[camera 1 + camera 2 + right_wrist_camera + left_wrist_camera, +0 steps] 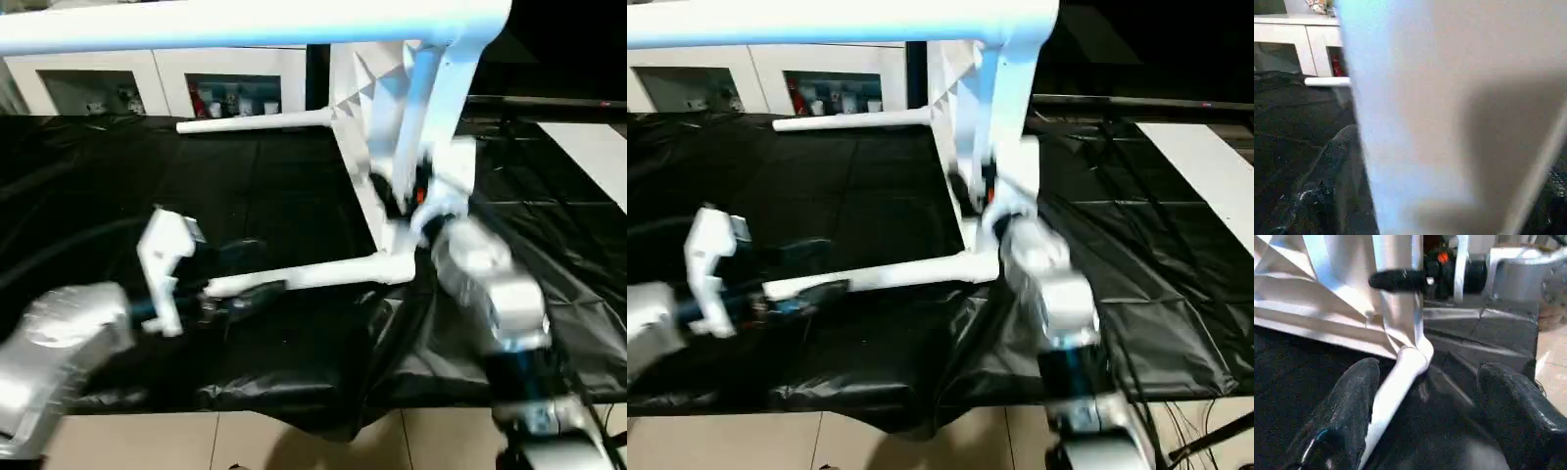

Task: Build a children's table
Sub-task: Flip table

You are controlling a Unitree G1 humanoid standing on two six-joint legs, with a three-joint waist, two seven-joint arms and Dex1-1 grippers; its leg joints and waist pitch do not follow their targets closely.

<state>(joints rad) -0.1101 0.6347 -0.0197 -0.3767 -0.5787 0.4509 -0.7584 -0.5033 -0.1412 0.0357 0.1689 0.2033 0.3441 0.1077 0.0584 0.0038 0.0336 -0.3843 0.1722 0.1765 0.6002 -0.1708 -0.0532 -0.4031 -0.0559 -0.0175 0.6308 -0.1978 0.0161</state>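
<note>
Black sheeting (245, 176) covers the bench. Children's table (392, 127) lies tipped on its side, legs fitted. Left gripper (235, 299) straddles the near leg (323, 272), fingers wide. Right gripper (1400, 280) at the top's edge, grip unclear. Advice: steady the top w/ right before tipping upright.

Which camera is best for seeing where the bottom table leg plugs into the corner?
The left wrist view: the lower leg runs between the left gripper's spread fingers into its corner socket, close up. Both eye views show that leg smaller, partly hidden by the left gripper. In the right wrist view, the white table fills most of the picture.
</note>
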